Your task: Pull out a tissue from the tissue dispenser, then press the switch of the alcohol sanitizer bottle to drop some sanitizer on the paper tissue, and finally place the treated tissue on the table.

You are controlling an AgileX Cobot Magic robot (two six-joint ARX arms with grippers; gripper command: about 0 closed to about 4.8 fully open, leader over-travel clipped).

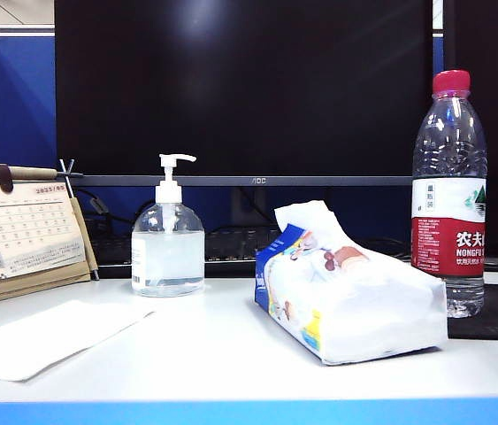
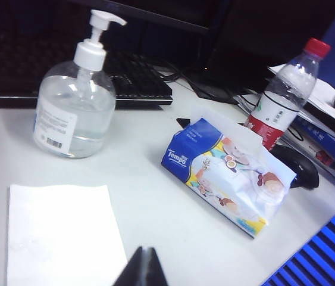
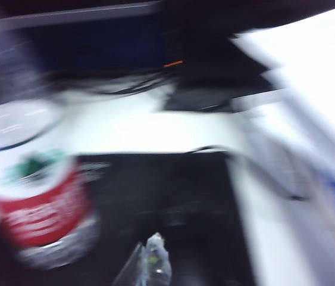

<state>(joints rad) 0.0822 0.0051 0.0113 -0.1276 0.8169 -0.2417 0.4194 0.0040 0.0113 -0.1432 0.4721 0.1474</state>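
exterior: low, frontal, near table (image 1: 231,354) | wrists: high, angled down | shared: water bottle (image 1: 449,190)

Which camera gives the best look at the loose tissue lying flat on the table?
The left wrist view: it looks down on the tissue, showing nearly the whole white sheet near the alcohol sanitizer bottle. The exterior view sees the sheet edge-on, at a shallow angle. The right wrist view is blurred and shows none of it.

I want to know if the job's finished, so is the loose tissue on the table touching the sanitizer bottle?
Apart. The left wrist view shows bare table between the flat tissue and the base of the alcohol sanitizer bottle.
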